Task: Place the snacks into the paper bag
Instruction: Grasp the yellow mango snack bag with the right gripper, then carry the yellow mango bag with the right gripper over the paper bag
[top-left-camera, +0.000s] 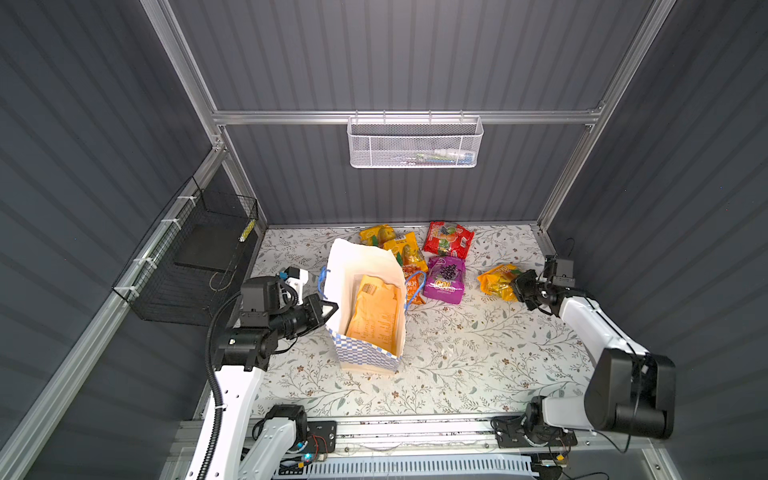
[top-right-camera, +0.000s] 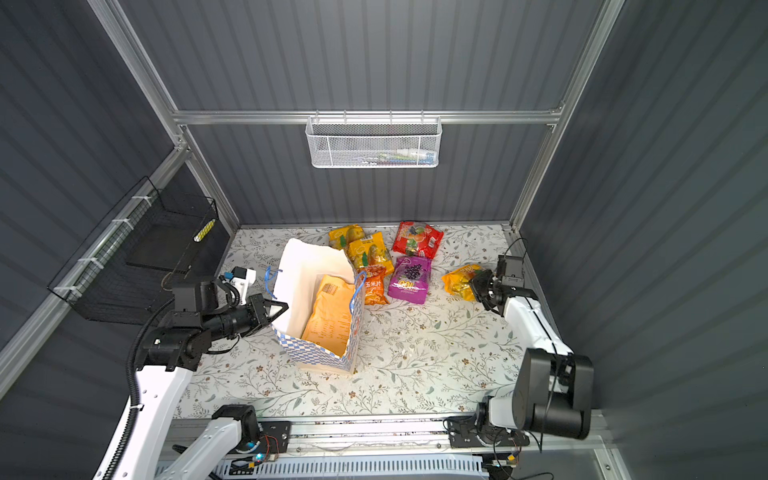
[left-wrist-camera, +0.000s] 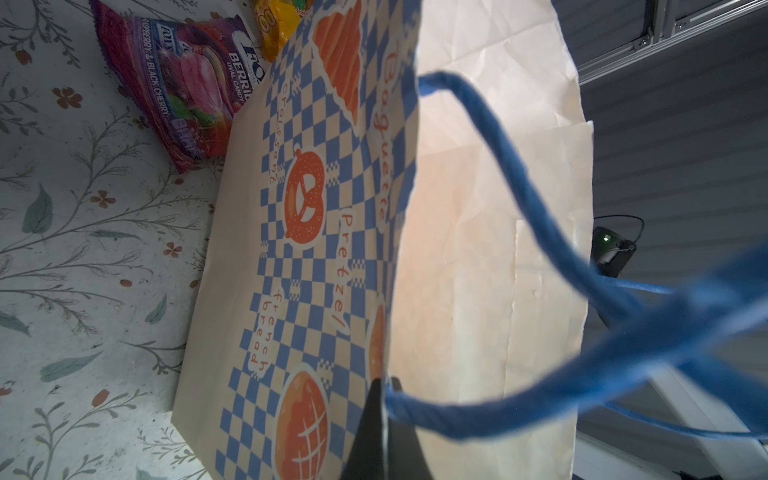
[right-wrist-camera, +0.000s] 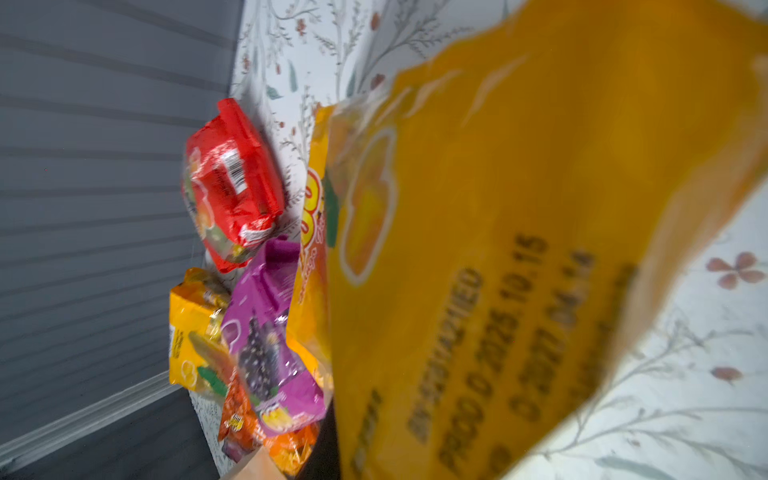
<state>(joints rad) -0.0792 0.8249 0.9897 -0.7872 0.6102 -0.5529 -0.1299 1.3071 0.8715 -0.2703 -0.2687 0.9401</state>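
The paper bag (top-left-camera: 370, 357) (top-right-camera: 316, 353) stands open left of centre, and a tan pouch (top-left-camera: 376, 316) (top-right-camera: 332, 311) lies inside it. My left gripper (top-left-camera: 330, 309) (top-right-camera: 280, 309) (left-wrist-camera: 384, 390) is shut on the bag's left rim, by a blue cord handle (left-wrist-camera: 519, 199). At the right, my right gripper (top-left-camera: 517, 286) (top-right-camera: 478, 286) (right-wrist-camera: 332, 453) is shut on a yellow packet (top-left-camera: 496, 282) (top-right-camera: 457, 280) (right-wrist-camera: 519, 249). Behind and right of the bag lie a red packet (top-left-camera: 448, 239) (right-wrist-camera: 232, 183), a purple packet (top-left-camera: 446, 279) (right-wrist-camera: 270, 332), two yellow packets (top-left-camera: 405, 249) and an orange one (top-left-camera: 413, 286).
A white mesh basket (top-left-camera: 413, 143) hangs on the back wall. A black wire basket (top-left-camera: 195, 257) is fixed to the left wall, close to my left arm. A pink-purple berry packet (left-wrist-camera: 183, 83) lies beside the bag's checked side. The floral table (top-left-camera: 478, 365) ends at a metal rail in front.
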